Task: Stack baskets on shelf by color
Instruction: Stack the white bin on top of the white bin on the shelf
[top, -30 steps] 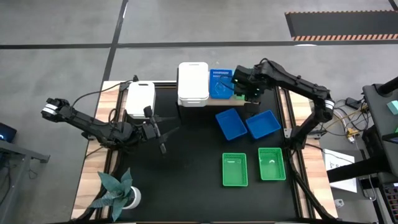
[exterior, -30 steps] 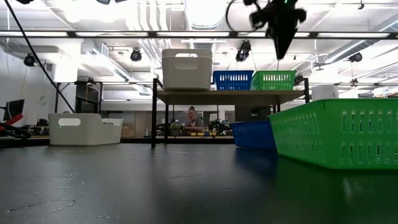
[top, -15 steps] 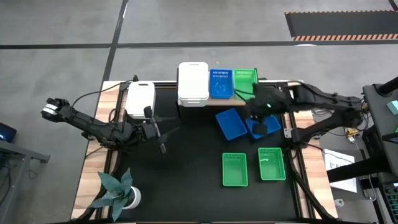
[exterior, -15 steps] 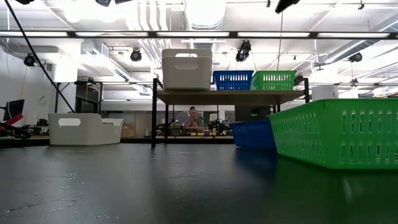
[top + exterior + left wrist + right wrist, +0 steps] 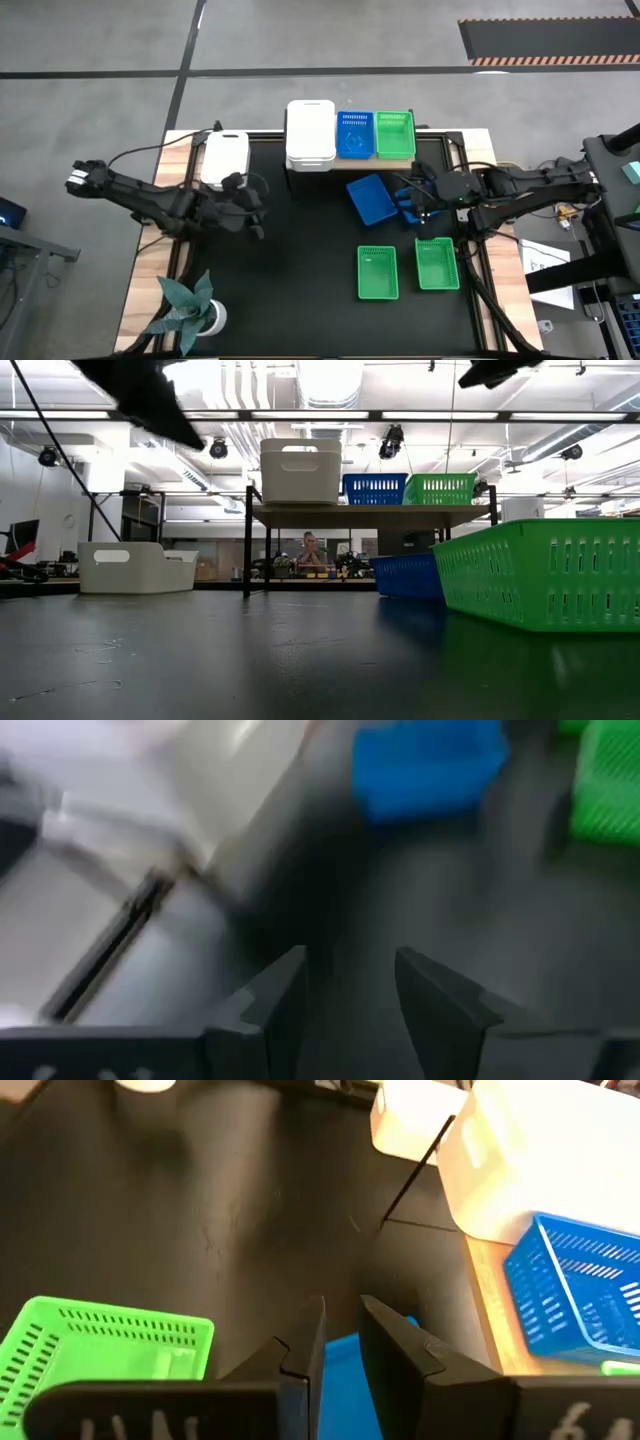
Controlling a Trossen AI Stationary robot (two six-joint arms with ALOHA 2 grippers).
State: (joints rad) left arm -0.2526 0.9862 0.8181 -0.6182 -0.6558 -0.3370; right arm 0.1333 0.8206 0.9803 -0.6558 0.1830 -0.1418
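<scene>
Both hands empty: right hand narrow, left hand wider.

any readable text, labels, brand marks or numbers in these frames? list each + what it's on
None readable in any view.
The baskets, the shelf and the table show no label or print.
The striped floor mat carries hazard stripes only, no words.
The left wrist view is too blurred to tell.
</scene>
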